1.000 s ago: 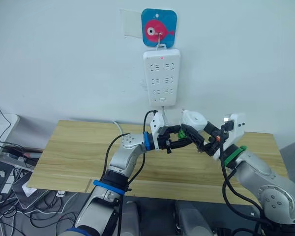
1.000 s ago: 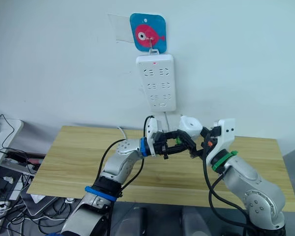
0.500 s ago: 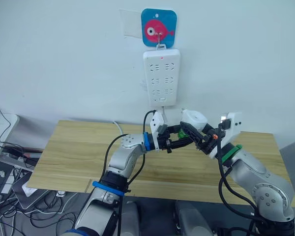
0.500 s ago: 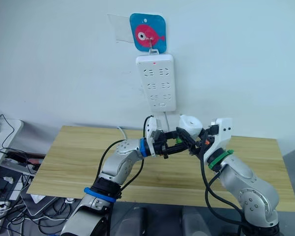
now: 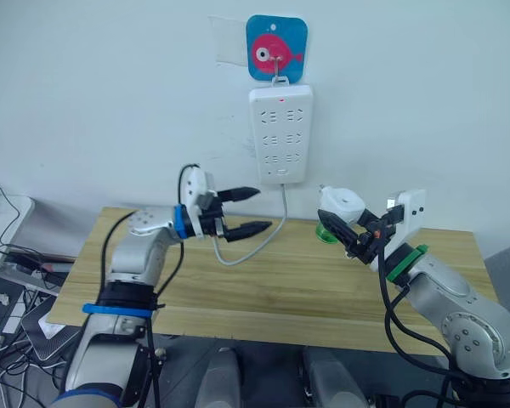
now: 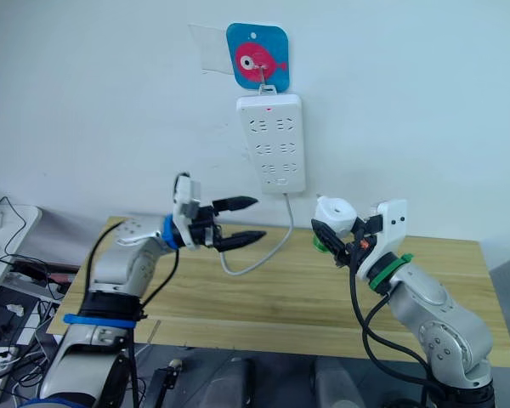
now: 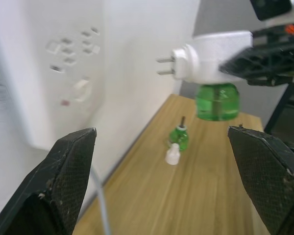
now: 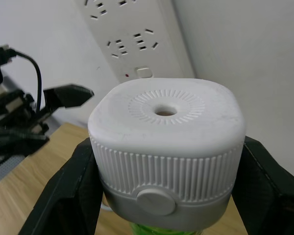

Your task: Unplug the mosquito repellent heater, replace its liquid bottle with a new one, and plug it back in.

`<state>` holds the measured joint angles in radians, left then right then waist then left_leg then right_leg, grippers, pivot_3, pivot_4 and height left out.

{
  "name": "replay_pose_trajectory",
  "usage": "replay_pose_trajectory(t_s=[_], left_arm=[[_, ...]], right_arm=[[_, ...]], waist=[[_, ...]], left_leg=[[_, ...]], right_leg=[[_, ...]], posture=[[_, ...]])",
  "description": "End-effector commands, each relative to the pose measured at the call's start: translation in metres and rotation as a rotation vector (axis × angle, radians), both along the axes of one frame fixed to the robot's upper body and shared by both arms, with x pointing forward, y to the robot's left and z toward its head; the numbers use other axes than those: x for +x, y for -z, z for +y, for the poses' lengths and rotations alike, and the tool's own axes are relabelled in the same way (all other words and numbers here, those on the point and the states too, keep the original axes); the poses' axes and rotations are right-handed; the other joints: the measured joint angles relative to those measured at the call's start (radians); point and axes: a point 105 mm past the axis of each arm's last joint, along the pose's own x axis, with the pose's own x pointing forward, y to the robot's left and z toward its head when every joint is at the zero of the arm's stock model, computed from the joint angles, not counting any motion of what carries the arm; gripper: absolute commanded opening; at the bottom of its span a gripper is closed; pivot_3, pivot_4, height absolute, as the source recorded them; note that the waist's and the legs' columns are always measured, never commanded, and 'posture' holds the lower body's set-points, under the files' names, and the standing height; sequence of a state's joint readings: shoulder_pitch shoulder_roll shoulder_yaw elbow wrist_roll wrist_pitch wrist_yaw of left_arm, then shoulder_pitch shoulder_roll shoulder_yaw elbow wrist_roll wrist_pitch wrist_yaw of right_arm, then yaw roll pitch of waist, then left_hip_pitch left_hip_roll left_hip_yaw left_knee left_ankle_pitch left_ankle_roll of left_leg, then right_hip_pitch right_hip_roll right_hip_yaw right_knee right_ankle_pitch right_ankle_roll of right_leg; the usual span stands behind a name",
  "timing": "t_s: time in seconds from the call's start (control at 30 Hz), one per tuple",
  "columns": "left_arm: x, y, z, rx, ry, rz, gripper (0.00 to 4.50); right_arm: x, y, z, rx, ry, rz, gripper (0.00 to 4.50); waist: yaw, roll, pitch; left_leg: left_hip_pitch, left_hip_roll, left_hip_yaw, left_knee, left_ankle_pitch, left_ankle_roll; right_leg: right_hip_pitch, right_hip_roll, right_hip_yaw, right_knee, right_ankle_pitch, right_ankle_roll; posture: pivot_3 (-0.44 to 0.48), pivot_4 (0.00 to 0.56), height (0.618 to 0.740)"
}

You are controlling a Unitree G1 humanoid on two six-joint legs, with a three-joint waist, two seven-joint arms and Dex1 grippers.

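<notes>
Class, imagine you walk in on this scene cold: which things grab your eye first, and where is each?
The right gripper holds the white mosquito repellent heater in the air above the wooden table, a green bottle screwed in beneath it. The left gripper hangs open, near the white power strip on the wall.

light: bright, even | shadows: soft | blur: left wrist view, near edges

Right pincer (image 7: 264, 54) holds heater (image 7: 210, 56) above uncapped bottle (image 7: 178, 138)
</notes>
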<state>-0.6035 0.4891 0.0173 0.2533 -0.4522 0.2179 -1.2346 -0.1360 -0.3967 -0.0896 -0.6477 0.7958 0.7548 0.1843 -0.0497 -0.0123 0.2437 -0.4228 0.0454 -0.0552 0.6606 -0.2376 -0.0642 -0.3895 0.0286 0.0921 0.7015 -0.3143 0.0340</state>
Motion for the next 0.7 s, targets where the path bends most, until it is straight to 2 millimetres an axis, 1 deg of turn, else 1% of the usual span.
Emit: replay_pose_trajectory(t_s=[0.03,0.1,0.17,0.23,0.5,0.7], left_arm=[[0.007,-0.025,0.016,-0.001,-0.034,-0.062,4.5],[0.014,-0.032,0.022,0.009,-0.054,-0.073,4.5],[0.019,-0.035,0.024,0.012,-0.063,-0.075,4.5],[0.029,-0.036,0.022,0.016,-0.07,-0.079,4.5],[0.056,-0.037,-0.007,0.033,-0.006,-0.1,4.5],[0.059,-0.041,-0.029,0.053,0.082,-0.112,4.5]], right_arm=[[-0.009,-0.013,0.006,-0.002,-0.039,-0.078,3.1],[-0.009,-0.013,0.007,-0.008,-0.046,-0.08,3.1],[-0.008,-0.013,0.006,-0.004,-0.046,-0.08,3.1],[-0.007,-0.016,0.009,-0.001,-0.055,-0.091,3.1],[0.0,-0.022,0.018,-0.006,-0.073,-0.121,3.1],[0.006,-0.024,0.019,0.001,-0.065,-0.129,3.1]], waist=[[0.0,0.0,0.0],[0.0,0.0,0.0],[0.0,0.0,0.0],[0.002,0.0,0.0],[0.011,-0.001,0.0],[0.011,-0.001,0.0]], left_leg=[[0.0,0.0,0.0,0.0,0.0,0.0],[0.0,0.0,-0.001,0.0,0.0,0.0],[0.0,0.0,-0.001,0.0,0.0,0.0],[0.0,0.0,-0.001,0.0,0.0,0.0],[-0.002,0.0,-0.001,0.0,0.0,0.0],[-0.006,0.0,-0.001,0.0,0.0,0.0]], right_leg=[[0.0,0.0,0.0,0.0,0.0,0.0],[0.0,0.0,-0.001,0.0,0.0,0.0],[0.0,0.0,-0.001,0.0,0.0,0.0],[0.0,0.0,-0.001,0.0,0.0,0.0],[-0.001,0.0,-0.002,-0.001,0.0,0.0],[-0.004,0.0,-0.002,-0.002,0.0,0.0]], posture=[[0.004,0.226,0.74],[0.007,0.227,0.74],[0.013,0.227,0.74],[0.015,0.224,0.74],[0.003,0.217,0.74],[-0.014,0.205,0.74]])
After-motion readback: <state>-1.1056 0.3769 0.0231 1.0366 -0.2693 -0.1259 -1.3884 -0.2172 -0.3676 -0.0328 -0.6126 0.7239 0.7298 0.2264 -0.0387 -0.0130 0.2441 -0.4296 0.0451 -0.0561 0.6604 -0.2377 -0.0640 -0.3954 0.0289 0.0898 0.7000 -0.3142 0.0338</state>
